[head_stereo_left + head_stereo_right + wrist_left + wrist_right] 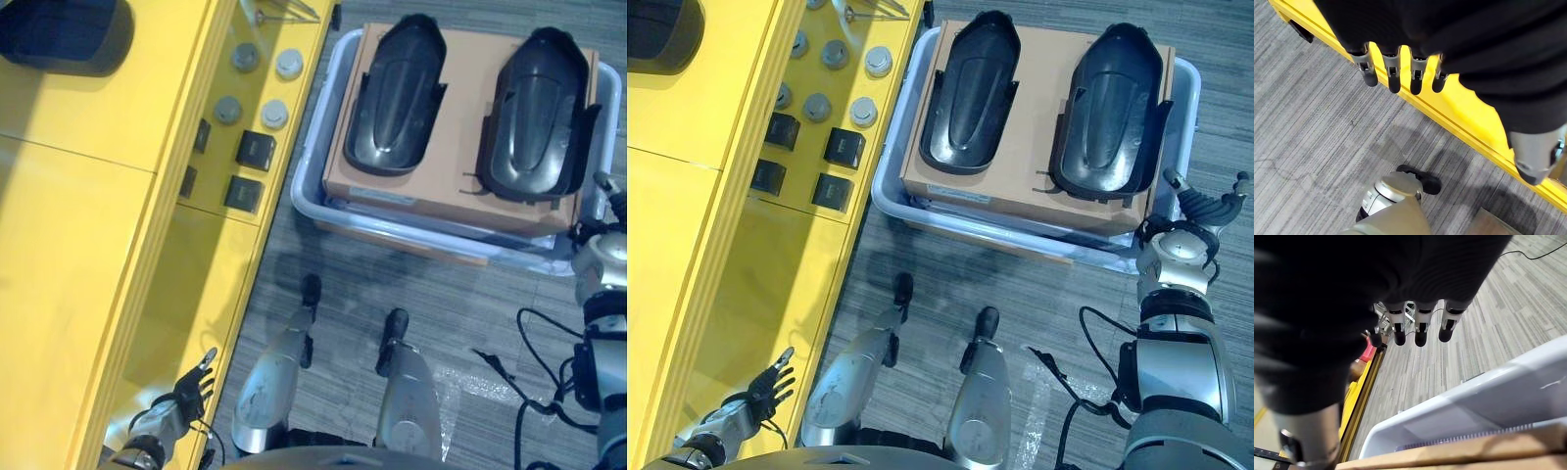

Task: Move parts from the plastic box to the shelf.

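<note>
Holding two glossy black moulded plastic shells (972,93) on brown cardboard (1038,186): pale grey plastic box (884,191). Left hand (193,385) and right hand (1205,211) both relaxed, empty.

Shelf (98,245): on my left.
Plastic box (890,196): on the floor ahead, just right of the shelf.
Cardboard sheet (1038,147): on the box.
Two parts (970,93) (1112,113): side by side on the cardboard sheet.

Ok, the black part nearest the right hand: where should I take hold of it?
Probably by its long outer edge, coming from the right. The right black part lies hollow side up on the cardboard sheet, its raised side rim facing the open right hand.
</note>
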